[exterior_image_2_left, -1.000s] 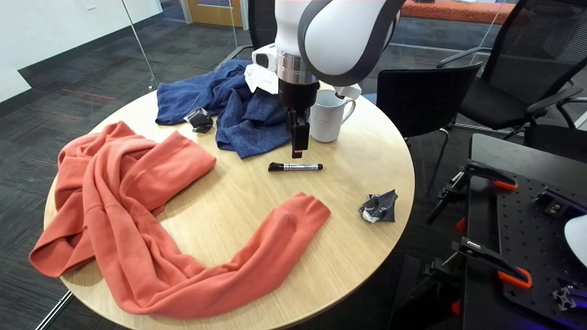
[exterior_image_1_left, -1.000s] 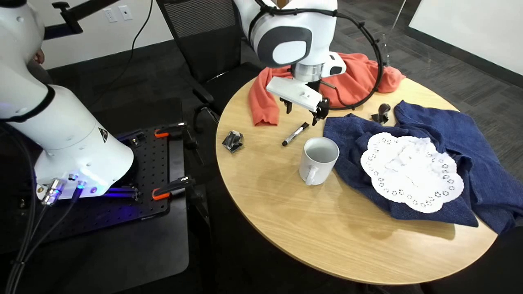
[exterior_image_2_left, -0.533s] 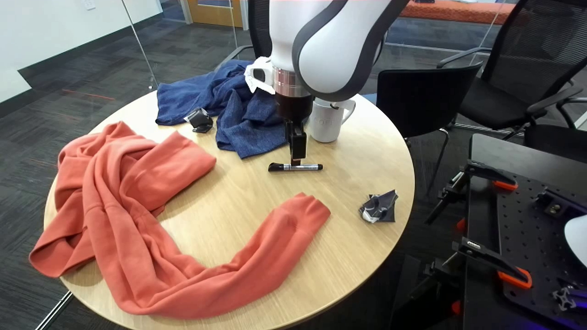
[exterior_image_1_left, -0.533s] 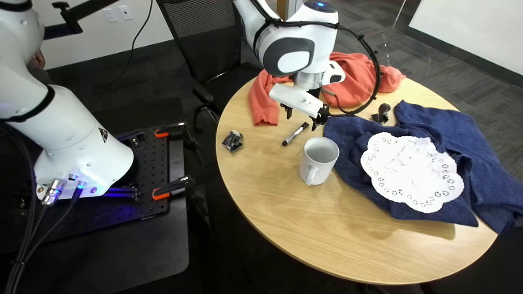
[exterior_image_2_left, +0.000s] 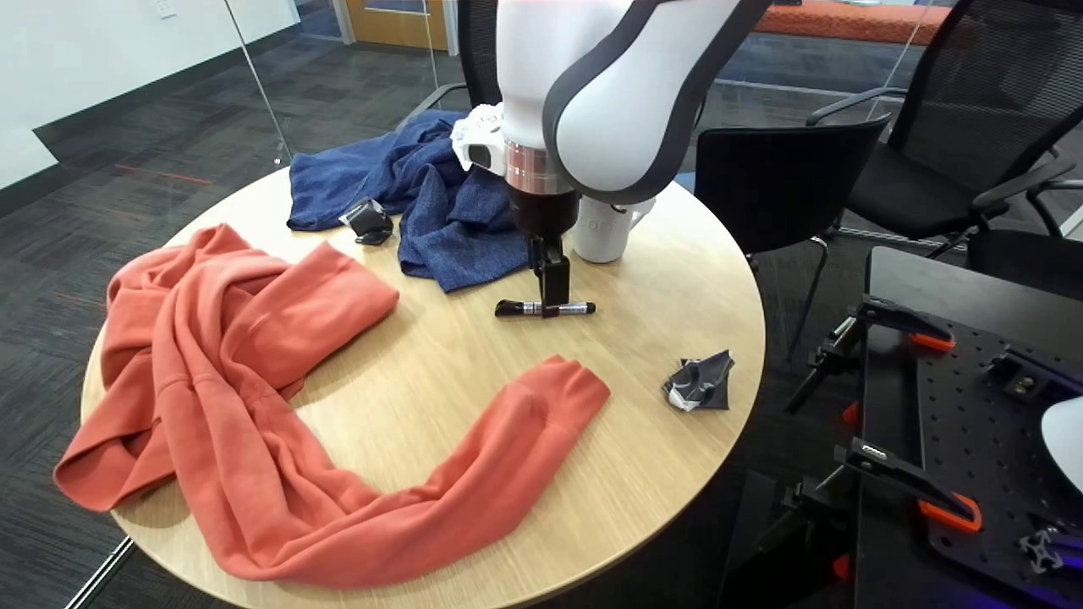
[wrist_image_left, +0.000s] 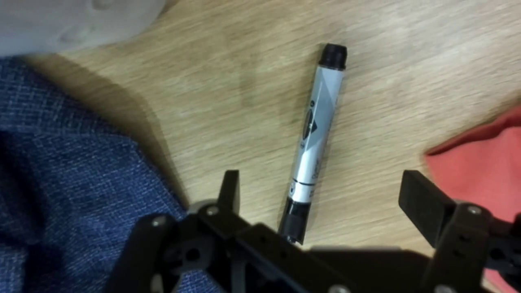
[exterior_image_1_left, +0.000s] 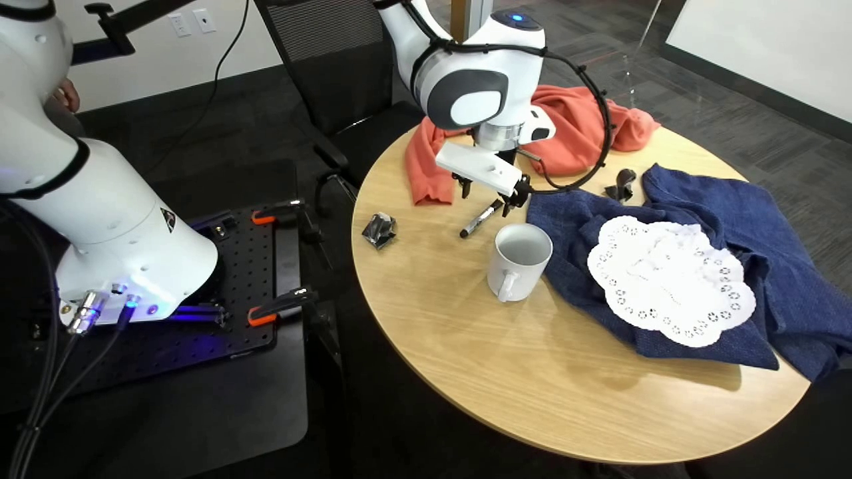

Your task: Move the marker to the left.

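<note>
The marker lies flat on the round wooden table, with a silver-white barrel and black ends. It shows in both exterior views (exterior_image_1_left: 478, 221) (exterior_image_2_left: 526, 309) and whole in the wrist view (wrist_image_left: 319, 122). My gripper (wrist_image_left: 319, 185) is open and empty, with one finger on each side of the marker's lower part. The marker is closer to the left finger in the wrist view. In both exterior views the gripper (exterior_image_1_left: 486, 201) (exterior_image_2_left: 552, 306) is low over the marker, and a finger covers part of it. The fingertips do not touch the table.
A white mug (exterior_image_1_left: 519, 263) stands close to the marker. A blue cloth (exterior_image_1_left: 579, 219) with a white doily (exterior_image_1_left: 672, 283) lies beside it. An orange sweatshirt (exterior_image_2_left: 245, 364) spreads over the table. A dark crumpled wrapper (exterior_image_2_left: 700, 382) and a dark clip-like object (exterior_image_2_left: 368, 222) also lie there.
My gripper has come down over the marker, and its fingertips are still above it. The marker and the other things have not moved.
</note>
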`<act>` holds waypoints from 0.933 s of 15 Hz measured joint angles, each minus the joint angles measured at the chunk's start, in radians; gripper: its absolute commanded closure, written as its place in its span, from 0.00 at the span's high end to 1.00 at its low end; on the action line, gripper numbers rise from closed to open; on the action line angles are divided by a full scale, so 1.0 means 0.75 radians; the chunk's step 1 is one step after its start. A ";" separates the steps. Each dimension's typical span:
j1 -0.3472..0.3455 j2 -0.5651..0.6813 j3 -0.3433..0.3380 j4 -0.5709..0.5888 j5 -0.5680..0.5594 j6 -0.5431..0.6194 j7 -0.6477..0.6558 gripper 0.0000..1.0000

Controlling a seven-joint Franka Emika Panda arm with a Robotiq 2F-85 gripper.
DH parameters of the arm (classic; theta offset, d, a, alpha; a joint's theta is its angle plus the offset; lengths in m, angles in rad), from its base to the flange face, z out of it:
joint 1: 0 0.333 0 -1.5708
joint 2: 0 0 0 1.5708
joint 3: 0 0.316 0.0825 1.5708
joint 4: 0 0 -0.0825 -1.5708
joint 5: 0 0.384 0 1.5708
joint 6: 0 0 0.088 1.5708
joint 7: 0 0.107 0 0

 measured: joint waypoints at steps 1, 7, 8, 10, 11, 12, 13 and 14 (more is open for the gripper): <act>0.000 0.006 0.003 0.000 -0.003 0.000 0.000 1.00; -0.005 0.035 0.013 0.004 -0.007 0.003 0.000 1.00; -0.009 0.041 0.014 0.007 -0.007 0.004 0.000 1.00; -0.017 0.054 0.015 0.015 -0.007 0.004 0.000 1.00; -0.020 0.061 0.016 0.020 -0.007 0.004 0.000 0.75; -0.022 0.068 0.017 0.025 -0.007 0.004 0.000 0.74; -0.026 0.075 0.019 0.030 -0.007 0.004 0.000 0.68; -0.029 0.083 0.021 0.035 -0.007 0.004 0.000 0.58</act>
